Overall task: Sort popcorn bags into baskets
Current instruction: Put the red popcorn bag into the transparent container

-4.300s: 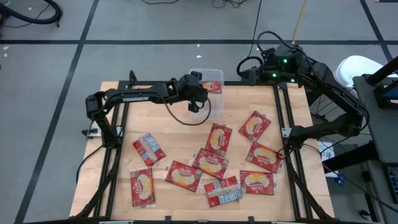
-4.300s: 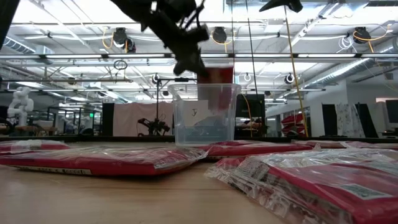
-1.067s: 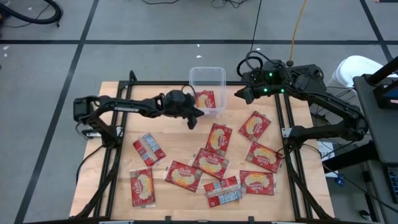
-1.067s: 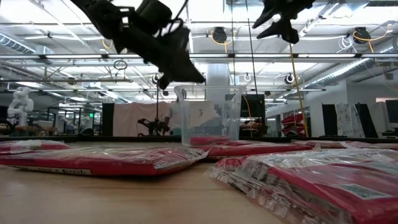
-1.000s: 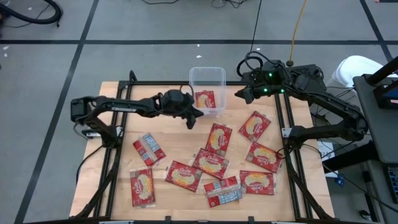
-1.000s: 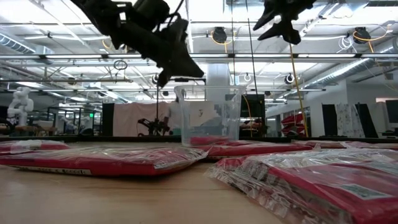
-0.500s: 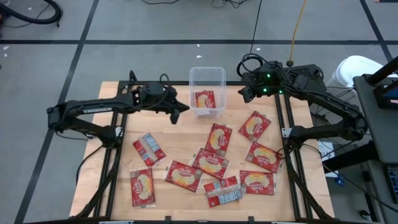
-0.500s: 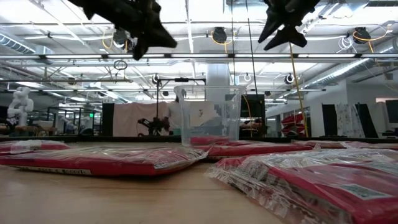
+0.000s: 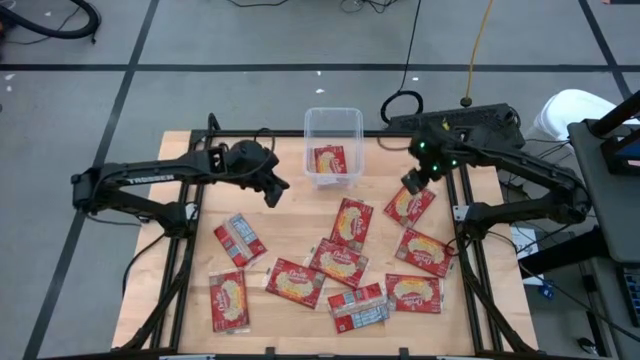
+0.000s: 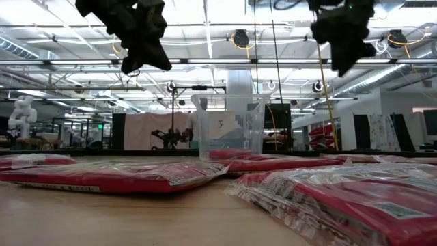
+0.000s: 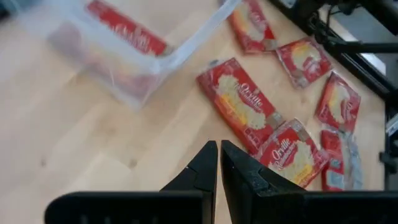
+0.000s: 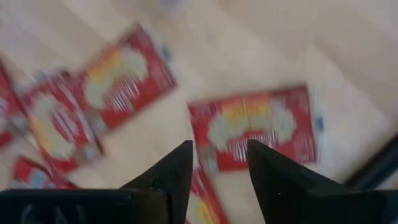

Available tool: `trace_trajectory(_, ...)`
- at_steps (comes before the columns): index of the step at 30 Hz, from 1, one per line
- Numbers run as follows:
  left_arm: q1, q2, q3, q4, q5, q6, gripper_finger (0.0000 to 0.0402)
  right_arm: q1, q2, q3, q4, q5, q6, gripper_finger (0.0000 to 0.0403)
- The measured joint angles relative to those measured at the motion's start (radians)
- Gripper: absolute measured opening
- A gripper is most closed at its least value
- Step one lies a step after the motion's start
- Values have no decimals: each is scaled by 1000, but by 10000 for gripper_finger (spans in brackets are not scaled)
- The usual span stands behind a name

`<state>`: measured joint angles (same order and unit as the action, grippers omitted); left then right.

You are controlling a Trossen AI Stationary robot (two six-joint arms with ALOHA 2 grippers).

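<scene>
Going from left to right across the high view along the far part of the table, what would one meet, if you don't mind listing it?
Left pincer → clear tub holding one popcorn bag → right pincer.

- Light wooden table [image 9: 290, 220], framed by black rails.
- Clear tub [image 9: 333, 147] at its far edge.
- Red popcorn bags [image 9: 351, 222] scattered flat across it.

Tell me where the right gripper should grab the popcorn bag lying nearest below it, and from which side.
Probably straight from above. The popcorn bag lies flat and tilted on the table, one corner touching its neighbour, so the right gripper, jaws already open, would best pinch across its short width near the middle, turned to match the tilt.
</scene>
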<state>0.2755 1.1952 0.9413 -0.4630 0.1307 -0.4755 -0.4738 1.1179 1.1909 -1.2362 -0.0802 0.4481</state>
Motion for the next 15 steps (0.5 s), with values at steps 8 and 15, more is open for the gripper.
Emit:
trace_trajectory(8, -93, 20, 0, 28, -1, -218, 26, 107, -2, -189, 70, -26, -19, 211)
trace_trajectory(15, -231, 45, 1, 58, -81, -337, 26, 248, -14, -359, 404, -11, -366, 261)
